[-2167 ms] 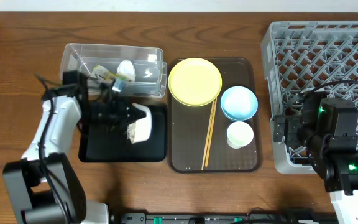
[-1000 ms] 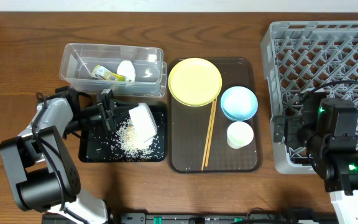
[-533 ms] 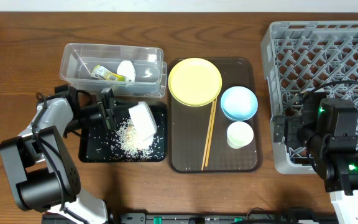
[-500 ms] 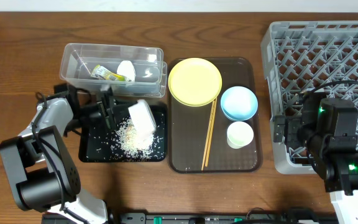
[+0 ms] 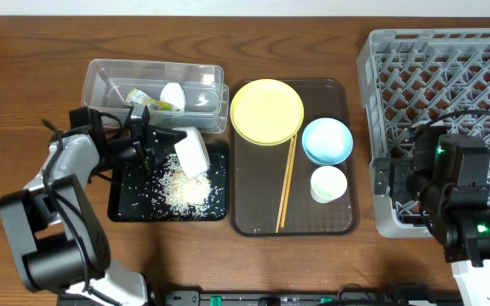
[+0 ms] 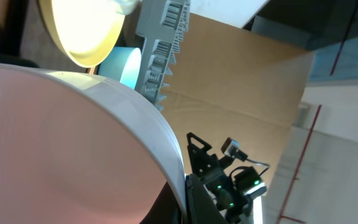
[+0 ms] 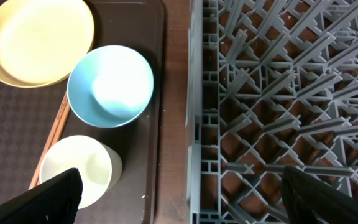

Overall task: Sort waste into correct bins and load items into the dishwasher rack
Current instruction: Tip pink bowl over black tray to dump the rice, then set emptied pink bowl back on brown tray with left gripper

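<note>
From where I stood, the left gripper point(image 5: 162, 146) had lifted a little since half a second earlier. It had drawn back toward the clear tub point(image 5: 100, 81) and carried the white bowl point(image 5: 191, 151) with it. It was still clamped on the bowl's edge, and the bowl was tipped well over. Two seconds before, that bowl had sat low over the black tray point(image 5: 124, 204) with almost no rice showing. Now the rice point(image 5: 181, 189) lay in a loose white heap on the tray's floor with stray grains around it, no different from the last half second. The bowl hung over the tray's far end, just to the right of the gripper and near the tub's front wall (from the left wrist camera it filled the lower left of the view, and the fingertips showed at its rim). Inside the tub sat the snack wrapper point(image 5: 145, 100) and the tissue point(image 5: 171, 93), where they had been.

The right side hadn't stirred. The right gripper point(image 7: 180, 186) hovered with its fingers spread wide and nothing between them, over the near left edge of the dishwasher rack point(image 7: 278, 93). To its left, on the brown tray point(image 7: 138, 162), rested the yellow plate point(image 7: 36, 40), the blue bowl point(image 7: 110, 87), the cup point(image 7: 76, 171) and the chopsticks point(image 7: 55, 134), all clear of the gripper.
</note>
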`<move>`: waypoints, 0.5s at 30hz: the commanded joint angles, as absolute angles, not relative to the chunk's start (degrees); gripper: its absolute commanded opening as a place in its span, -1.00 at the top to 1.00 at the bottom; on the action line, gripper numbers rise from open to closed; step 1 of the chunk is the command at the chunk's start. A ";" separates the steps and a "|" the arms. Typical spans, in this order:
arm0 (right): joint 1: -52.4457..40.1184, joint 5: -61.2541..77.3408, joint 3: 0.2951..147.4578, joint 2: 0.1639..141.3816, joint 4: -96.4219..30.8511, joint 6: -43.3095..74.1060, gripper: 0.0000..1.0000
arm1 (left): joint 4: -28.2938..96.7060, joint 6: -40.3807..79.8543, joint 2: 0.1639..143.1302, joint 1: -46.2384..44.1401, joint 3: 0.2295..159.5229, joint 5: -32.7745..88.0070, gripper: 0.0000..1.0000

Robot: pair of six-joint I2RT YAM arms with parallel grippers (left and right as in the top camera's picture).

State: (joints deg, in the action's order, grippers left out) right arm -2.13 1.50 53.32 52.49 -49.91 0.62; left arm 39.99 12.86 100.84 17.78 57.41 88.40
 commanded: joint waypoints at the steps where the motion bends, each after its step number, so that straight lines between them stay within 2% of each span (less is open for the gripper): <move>1: -2.87 1.54 54.46 52.40 -49.91 0.78 -0.99 | 39.92 9.78 95.59 16.84 57.60 85.38 0.88; 7: -2.87 1.54 54.46 52.40 -49.87 0.78 -0.99 | 38.24 9.63 86.30 5.72 57.65 58.76 0.88; 15: -2.87 1.56 54.46 52.40 -49.74 0.78 -0.98 | 28.03 9.69 83.53 -21.43 57.65 30.94 0.88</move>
